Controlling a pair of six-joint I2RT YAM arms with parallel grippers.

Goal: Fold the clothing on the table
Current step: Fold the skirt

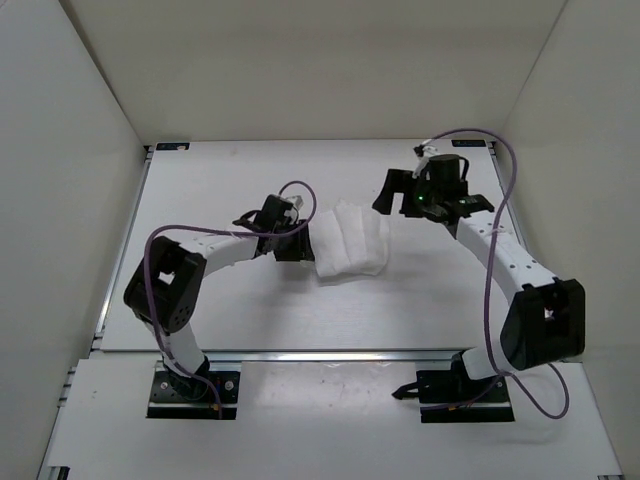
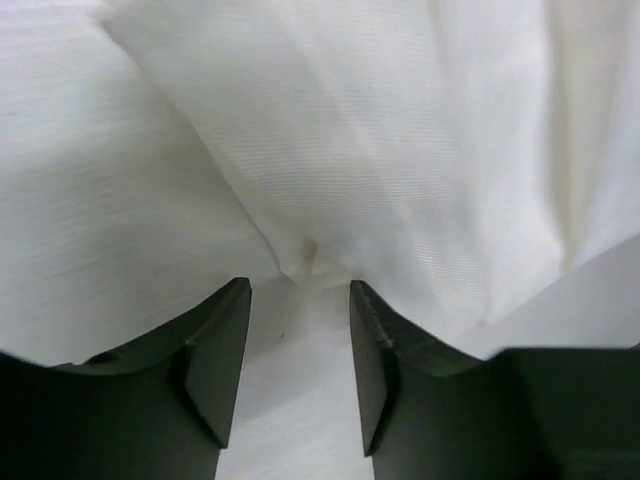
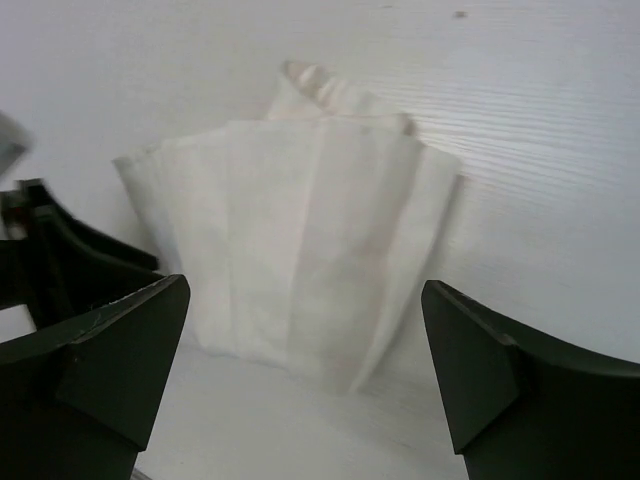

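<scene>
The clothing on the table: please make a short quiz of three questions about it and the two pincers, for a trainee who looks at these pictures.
1. Choose one. Where does the clothing lie on the table?
A. between the two pincers
B. against the left rail
C. hanging over the near edge
2. True or false: the right pincer is shut on the clothing.
3. Fill in: in the left wrist view, the jaws of the left pincer stand ___ (open or shut).

Key: 1 A. 2 false, its jaws stand wide apart and away from the cloth. 3 open.
</scene>
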